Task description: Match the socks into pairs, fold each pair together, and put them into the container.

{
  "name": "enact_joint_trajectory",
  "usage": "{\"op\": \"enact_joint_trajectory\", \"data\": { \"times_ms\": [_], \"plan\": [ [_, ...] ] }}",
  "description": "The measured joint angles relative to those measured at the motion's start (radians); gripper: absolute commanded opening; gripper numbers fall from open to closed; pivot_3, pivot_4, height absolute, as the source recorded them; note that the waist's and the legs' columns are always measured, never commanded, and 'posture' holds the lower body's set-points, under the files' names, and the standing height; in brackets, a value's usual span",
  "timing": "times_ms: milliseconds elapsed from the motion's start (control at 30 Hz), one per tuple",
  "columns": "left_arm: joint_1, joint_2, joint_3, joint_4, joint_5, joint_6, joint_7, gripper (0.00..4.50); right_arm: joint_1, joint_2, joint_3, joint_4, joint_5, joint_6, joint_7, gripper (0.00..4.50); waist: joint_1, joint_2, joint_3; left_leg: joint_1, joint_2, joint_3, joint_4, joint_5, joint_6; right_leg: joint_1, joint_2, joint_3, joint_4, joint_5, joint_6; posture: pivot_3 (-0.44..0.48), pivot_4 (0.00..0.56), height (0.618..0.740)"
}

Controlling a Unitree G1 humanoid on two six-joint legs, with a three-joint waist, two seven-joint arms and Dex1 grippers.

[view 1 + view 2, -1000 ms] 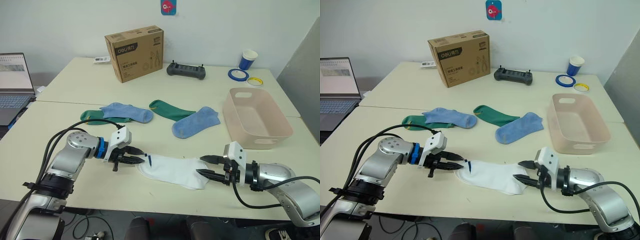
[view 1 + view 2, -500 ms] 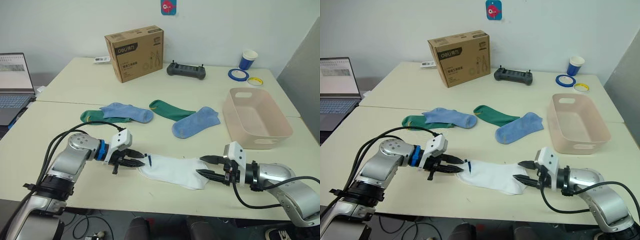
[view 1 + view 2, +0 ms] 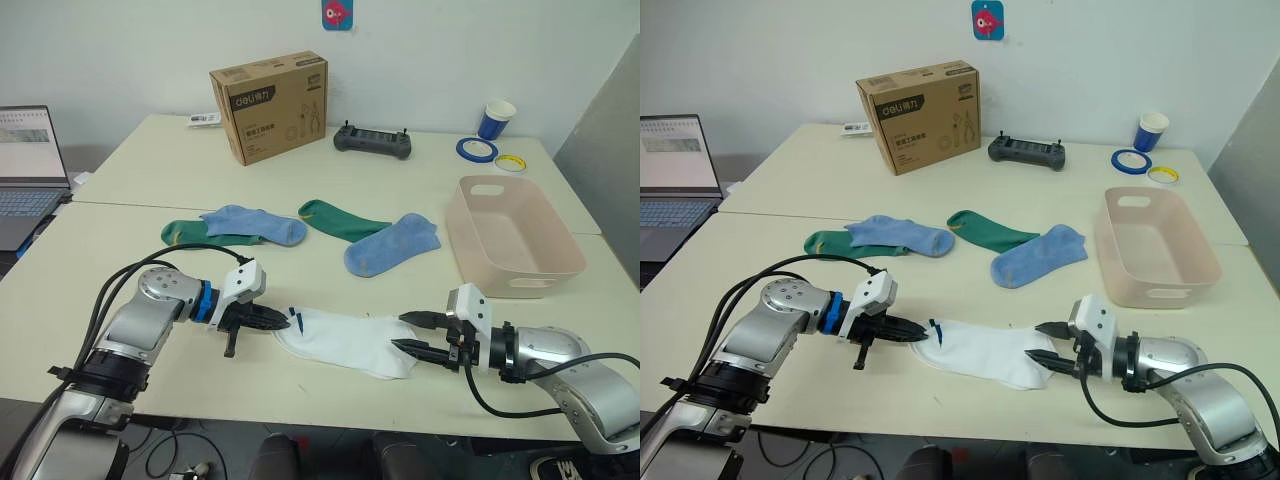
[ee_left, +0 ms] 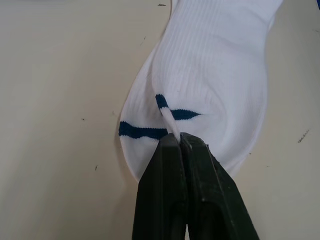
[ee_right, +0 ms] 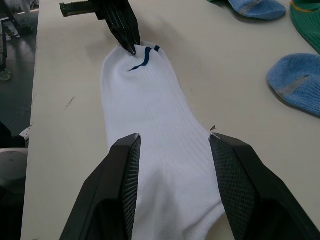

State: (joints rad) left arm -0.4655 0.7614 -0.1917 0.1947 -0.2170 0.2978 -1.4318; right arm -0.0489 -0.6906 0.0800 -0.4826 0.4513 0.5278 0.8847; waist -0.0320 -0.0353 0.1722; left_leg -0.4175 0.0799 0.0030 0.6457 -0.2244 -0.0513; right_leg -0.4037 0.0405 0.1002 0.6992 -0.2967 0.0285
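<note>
A white sock [image 3: 345,340] with a blue stripe at its toe lies flat near the table's front edge. My left gripper [image 3: 285,320] is shut on that toe, and the left wrist view shows the fabric pinched between the closed fingertips [image 4: 180,137]. My right gripper [image 3: 412,334] stands open at the cuff end, its fingers either side of the sock [image 5: 160,150]. Farther back lie two light blue socks [image 3: 255,224] [image 3: 392,244] and two dark green socks [image 3: 190,232] [image 3: 340,220]. The pale pink container [image 3: 530,275] sits at the right.
A brown cardboard box [image 3: 268,92], a black controller [image 3: 372,141], a blue paper cup [image 3: 496,118] and tape rolls [image 3: 477,149] stand along the back. A laptop [image 3: 25,175] is at the far left.
My left gripper's fingers, spread at the sock's toe before, have closed on it. The right gripper has stayed in place and open.
</note>
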Motion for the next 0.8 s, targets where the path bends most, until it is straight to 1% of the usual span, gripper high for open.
{"op": "enact_joint_trajectory", "data": {
  "times_ms": [100,267,500,800],
  "plan": [
    [-0.017,0.003,0.002,0.011,-0.003,0.015,0.001,0.06,0.000,0.000,0.001,0.000,0.000,0.000,0.000,2.36,0.000,0.000,0.000,0.000,0.000,0.000,0.000,0.000,0.000,0.000,0.000,0.000,0.000,0.000,0.000,0.000,0.150,0.740],
    [-0.044,0.025,0.015,0.012,-0.023,0.088,0.000,0.06,0.000,0.000,0.004,0.000,0.001,0.000,0.001,2.36,0.000,0.000,0.000,0.000,0.000,0.000,0.000,0.000,0.000,0.000,0.000,0.000,0.000,0.000,0.000,0.000,0.150,0.740],
    [-0.044,0.032,0.015,0.038,-0.019,0.080,-0.001,0.06,0.000,0.000,0.005,0.000,0.001,0.000,0.003,2.36,0.000,0.000,0.000,0.000,0.000,0.000,0.000,0.000,0.000,0.000,0.000,0.000,0.000,0.000,0.000,0.000,0.150,0.740],
    [-0.039,0.030,0.015,0.017,-0.021,0.089,-0.001,0.06,0.000,0.000,0.005,0.000,0.001,0.000,0.006,2.36,0.000,0.000,0.000,0.000,0.000,0.000,0.000,0.000,0.000,0.000,0.000,0.000,0.000,0.000,0.000,0.000,0.150,0.740]
  ]
}}
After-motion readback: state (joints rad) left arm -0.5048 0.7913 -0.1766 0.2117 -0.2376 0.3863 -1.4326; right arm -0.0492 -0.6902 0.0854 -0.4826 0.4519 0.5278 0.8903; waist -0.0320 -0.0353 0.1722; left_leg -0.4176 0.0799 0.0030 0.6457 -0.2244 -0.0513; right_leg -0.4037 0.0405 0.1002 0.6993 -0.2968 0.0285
